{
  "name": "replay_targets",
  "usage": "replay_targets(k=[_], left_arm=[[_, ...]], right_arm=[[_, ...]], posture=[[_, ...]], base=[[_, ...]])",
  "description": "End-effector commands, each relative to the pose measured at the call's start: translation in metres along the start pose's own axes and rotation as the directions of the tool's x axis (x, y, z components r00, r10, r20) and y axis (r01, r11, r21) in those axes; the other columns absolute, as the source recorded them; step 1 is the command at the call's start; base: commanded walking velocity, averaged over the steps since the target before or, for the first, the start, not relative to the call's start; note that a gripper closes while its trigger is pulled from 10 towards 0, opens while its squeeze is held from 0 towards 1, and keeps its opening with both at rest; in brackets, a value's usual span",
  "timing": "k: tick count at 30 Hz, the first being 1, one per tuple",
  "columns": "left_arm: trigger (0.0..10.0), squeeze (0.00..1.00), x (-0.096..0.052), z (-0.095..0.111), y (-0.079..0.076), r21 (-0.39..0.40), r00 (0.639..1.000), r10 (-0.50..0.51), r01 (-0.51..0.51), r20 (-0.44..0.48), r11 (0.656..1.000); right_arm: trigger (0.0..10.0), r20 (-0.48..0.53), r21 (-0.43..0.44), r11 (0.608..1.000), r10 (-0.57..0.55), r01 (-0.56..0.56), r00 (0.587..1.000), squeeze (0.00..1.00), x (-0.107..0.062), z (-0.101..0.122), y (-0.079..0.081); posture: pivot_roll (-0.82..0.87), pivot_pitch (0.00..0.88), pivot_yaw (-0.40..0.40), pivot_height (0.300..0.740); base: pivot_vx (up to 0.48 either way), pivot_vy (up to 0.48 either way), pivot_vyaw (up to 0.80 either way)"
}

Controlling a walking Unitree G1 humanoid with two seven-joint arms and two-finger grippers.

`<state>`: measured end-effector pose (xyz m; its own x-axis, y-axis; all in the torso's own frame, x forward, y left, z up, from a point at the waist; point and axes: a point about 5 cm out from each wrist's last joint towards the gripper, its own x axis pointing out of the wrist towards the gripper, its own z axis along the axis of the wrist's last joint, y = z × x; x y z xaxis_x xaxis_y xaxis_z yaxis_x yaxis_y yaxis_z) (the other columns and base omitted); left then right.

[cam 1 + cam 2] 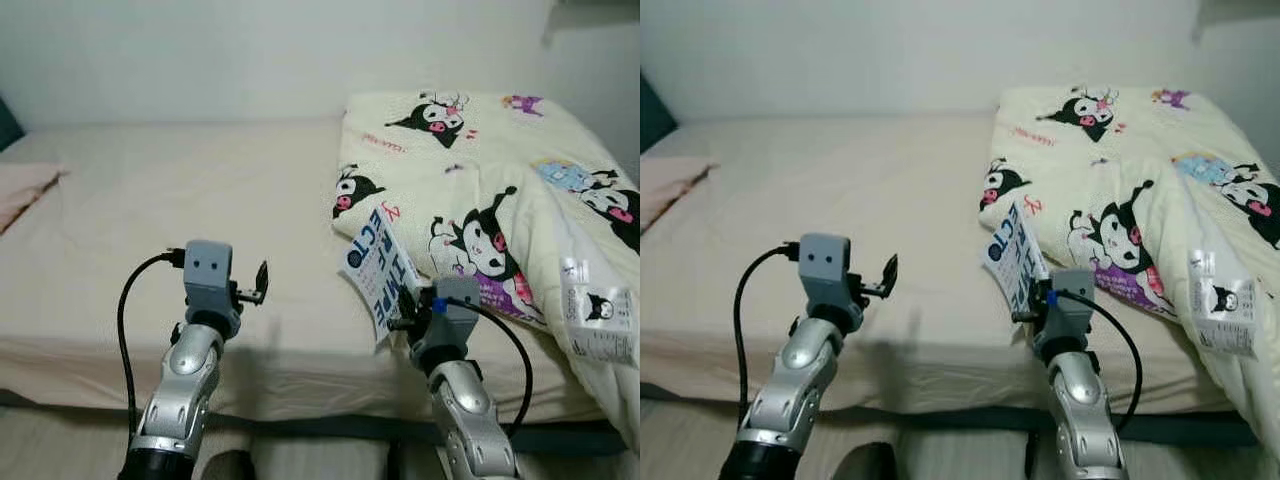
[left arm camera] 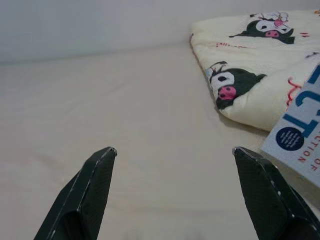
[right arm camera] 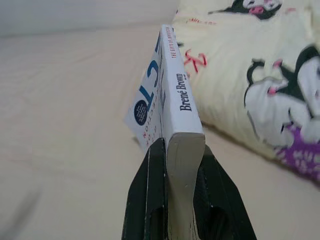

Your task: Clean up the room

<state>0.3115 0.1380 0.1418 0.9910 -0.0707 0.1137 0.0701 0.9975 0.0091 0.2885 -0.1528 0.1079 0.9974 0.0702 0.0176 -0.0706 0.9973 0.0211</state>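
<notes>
A white paperback book (image 1: 381, 270) with blue lettering is held above the bed's front part, tilted up, beside the folded cartoon-print blanket (image 1: 480, 190). My right gripper (image 3: 176, 150) is shut on the book's lower end, one black finger on each cover, with the spine (image 3: 181, 100) facing the wrist camera. My left gripper (image 1: 256, 282) hovers over the bare beige mattress (image 1: 180, 200) to the left of the book, its two fingertips (image 2: 102, 165) wide apart with nothing between them. The book's corner (image 2: 300, 135) also edges into the left wrist view.
The blanket covers the bed's right half and hangs over the front right edge, with a white label (image 1: 600, 315) on it. A pink pillow (image 1: 22, 185) lies at the far left. A pale wall (image 1: 200, 50) runs behind the bed.
</notes>
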Motion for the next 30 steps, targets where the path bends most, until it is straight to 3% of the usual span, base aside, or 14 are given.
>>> replay_targets(k=[1, 13, 30], left_arm=[[10.0, 0.0, 0.0007, -0.005, 0.0041, 0.015, 0.999, 0.018, -0.018, -0.027, 1.0], [10.0, 0.0, -0.0008, -0.0048, 0.012, 0.025, 0.999, 0.031, -0.03, -0.026, 0.999], [10.0, 0.0, -0.004, -0.0041, 0.0039, -0.001, 1.0, -0.029, 0.029, -0.004, 1.0]], right_arm=[[10.0, 0.067, -0.013, 1.0, 0.021, -0.02, 0.998, 0.0, 0.0015, 0.0113, 0.0062], [10.0, 0.084, -0.049, 0.998, 0.039, -0.035, 0.996, 0.0, 0.0055, 0.0174, 0.0076], [10.0, 0.048, -0.056, 0.998, 0.015, -0.012, 0.999, 0.0, 0.008, 0.0107, 0.0027]], posture=[[-0.01, 0.028, 0.059, 0.653], [0.0, 0.041, 0.048, 0.688], [0.0, 0.044, 0.049, 0.738]], base=[[0.0, 0.0, 0.0], [0.0, 0.0, 0.0], [0.0, 0.0, 0.0]])
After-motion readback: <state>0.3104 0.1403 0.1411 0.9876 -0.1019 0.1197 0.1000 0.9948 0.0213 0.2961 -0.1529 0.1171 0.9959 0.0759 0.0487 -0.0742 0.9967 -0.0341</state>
